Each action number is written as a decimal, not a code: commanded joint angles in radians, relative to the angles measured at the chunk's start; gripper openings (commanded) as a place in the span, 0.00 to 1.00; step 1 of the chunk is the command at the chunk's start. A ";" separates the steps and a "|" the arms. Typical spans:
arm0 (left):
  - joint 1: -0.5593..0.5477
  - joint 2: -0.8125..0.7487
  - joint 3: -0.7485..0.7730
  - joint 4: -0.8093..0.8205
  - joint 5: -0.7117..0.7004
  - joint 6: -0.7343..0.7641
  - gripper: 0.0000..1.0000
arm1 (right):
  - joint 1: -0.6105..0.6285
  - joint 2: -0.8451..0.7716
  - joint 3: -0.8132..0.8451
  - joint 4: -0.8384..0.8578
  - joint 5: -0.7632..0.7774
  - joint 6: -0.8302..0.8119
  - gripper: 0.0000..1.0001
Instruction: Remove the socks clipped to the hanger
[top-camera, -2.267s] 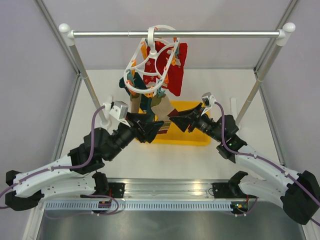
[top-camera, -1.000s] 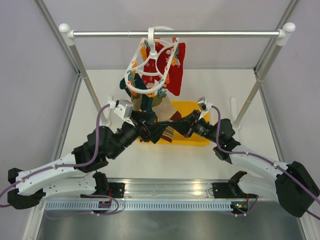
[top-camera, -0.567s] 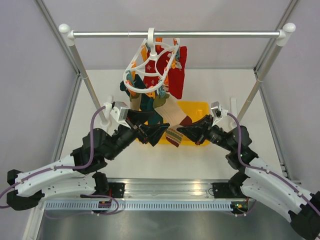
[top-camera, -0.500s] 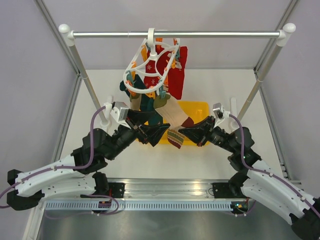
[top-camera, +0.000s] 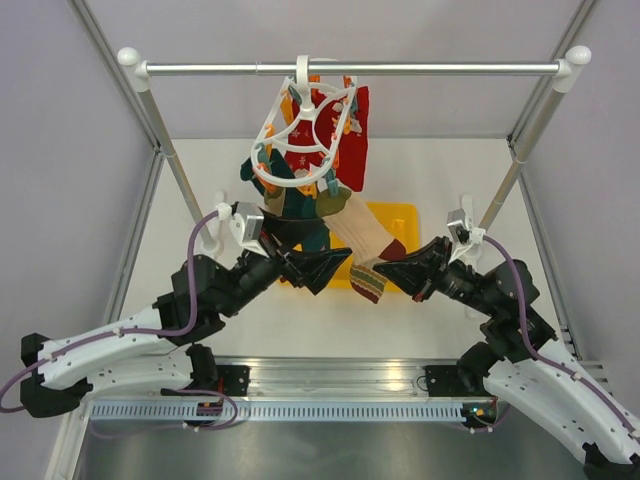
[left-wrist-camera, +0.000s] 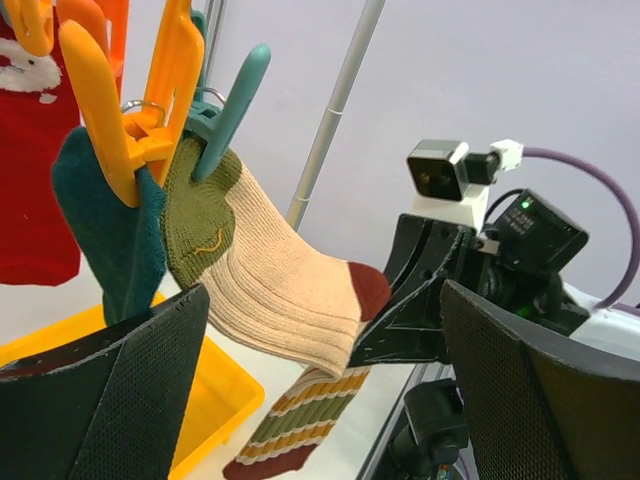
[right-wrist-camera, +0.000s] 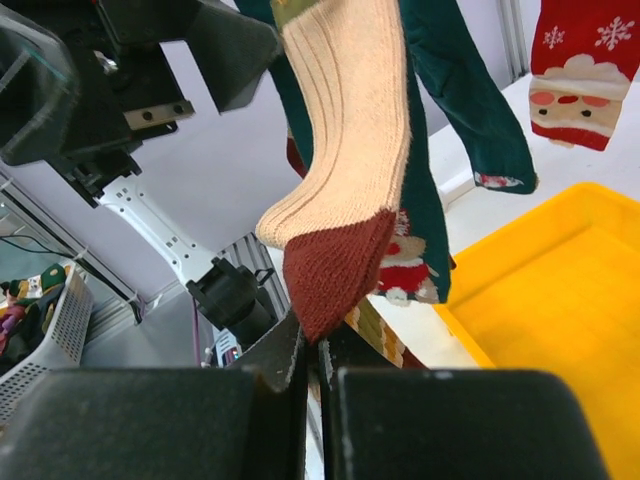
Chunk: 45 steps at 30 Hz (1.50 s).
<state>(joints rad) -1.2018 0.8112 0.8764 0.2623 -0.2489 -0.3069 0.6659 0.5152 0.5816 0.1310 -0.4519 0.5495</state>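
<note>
Socks (top-camera: 352, 140) are hung in a bunch under the hanger (top-camera: 301, 82), which is hooked on the rail (top-camera: 450, 68); one beige sock (top-camera: 358, 232) is stretched from a teal peg (left-wrist-camera: 232, 100) at the hanger's lower edge, its long axis slanted down and away from the hanger toward the right arm. The right gripper (top-camera: 385, 268) is seen with its jaws clamped together on that sock's dark red band, the striped end left dangling just beyond. The left gripper (top-camera: 332, 265) is held just below the hanger, beside the sock, with jaws spread wide and nothing between them. The peg is judged not yet released, so the coming pull should be made along the sock's length, away from the hanger, by the right arm
</note>
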 joint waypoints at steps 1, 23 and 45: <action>0.007 0.028 0.016 0.072 0.025 0.054 0.99 | 0.004 -0.014 0.086 -0.086 -0.011 -0.011 0.01; 0.238 0.089 0.090 0.057 0.330 -0.095 1.00 | 0.004 -0.046 0.236 -0.241 -0.019 -0.019 0.01; 0.358 0.189 0.170 0.166 0.514 -0.320 0.97 | 0.004 -0.047 0.265 -0.301 -0.019 -0.039 0.01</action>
<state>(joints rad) -0.8577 1.0012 0.9981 0.3603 0.2150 -0.5781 0.6659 0.4721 0.8169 -0.1658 -0.4667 0.5167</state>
